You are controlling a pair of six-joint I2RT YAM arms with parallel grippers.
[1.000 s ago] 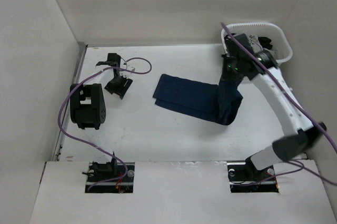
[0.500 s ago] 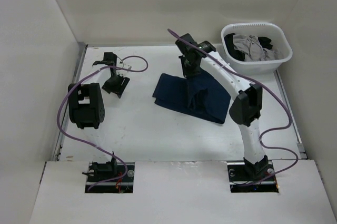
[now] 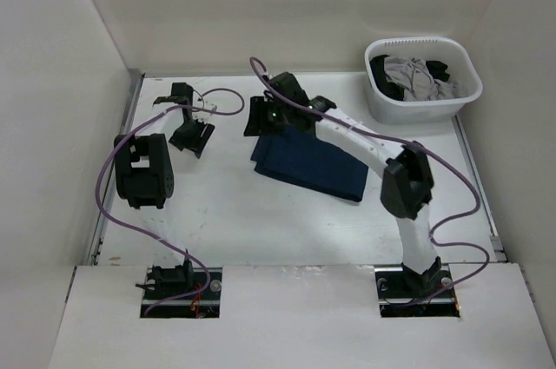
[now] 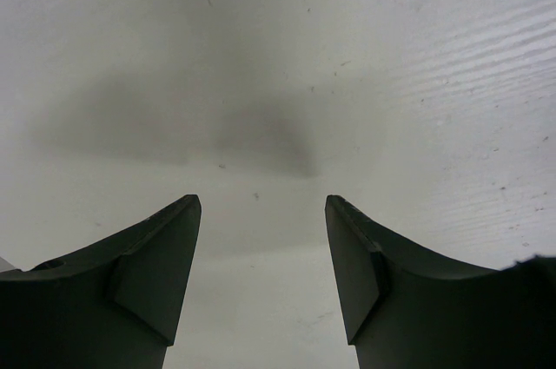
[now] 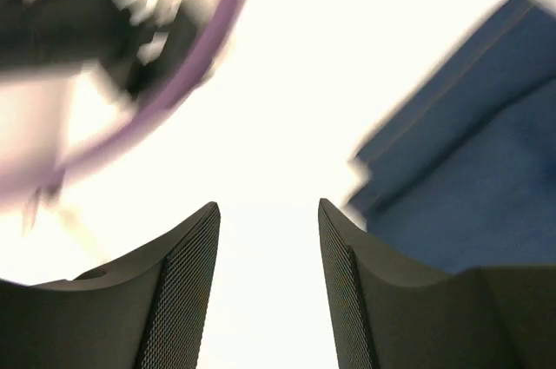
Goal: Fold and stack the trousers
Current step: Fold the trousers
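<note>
The trousers (image 3: 308, 165) are lying as 1 folded navy band in the middle of the table (image 3: 226, 213), their long axis running slantwise from the far left to the near right. The right gripper (image 3: 259, 115) is hovering just off their far-left end. In its wrist view the 2 fingers are standing spread with nothing between them, and the denim with its tan stitching is sitting to the right of the gap, though that view is blurring. The left gripper (image 4: 262, 202) is also gaping wide over bare table, well apart from the cloth on its left side. Judging from this, the right arm is the nearer 1, and the coming move is turning on the short far-left edge. The fingers are needing to shift toward the cloth to take that end, and the fold would then be running across the band's length. The basket (image 3: 460, 104) of other garments is sitting at the far right, well away.
</note>
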